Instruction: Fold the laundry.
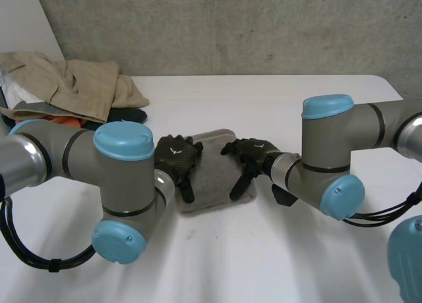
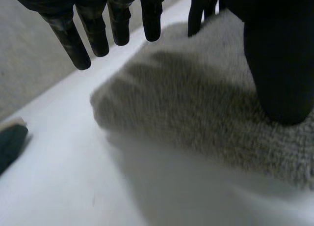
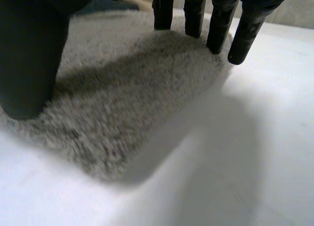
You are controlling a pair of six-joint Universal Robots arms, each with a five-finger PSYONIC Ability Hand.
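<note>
A folded grey towel (image 1: 214, 178) lies as a small thick rectangle in the middle of the white table (image 1: 277, 257), between my two hands. My left hand (image 1: 177, 157) is over its left edge with fingers (image 2: 93, 34) straight and spread above the pile, and the thumb (image 2: 277, 64) rests on the towel (image 2: 196, 108). My right hand (image 1: 249, 155) is over the right edge. Its fingers (image 3: 221, 24) reach down straight to the towel (image 3: 127, 103) and its thumb (image 3: 29, 54) touches the fabric. Neither hand grips the cloth.
A heap of unfolded clothes (image 1: 72, 85), tan on top with dark and orange pieces under it, lies at the back left corner. A dark piece (image 2: 10, 145) from it shows beyond the towel in the left wrist view. A concrete wall stands behind the table.
</note>
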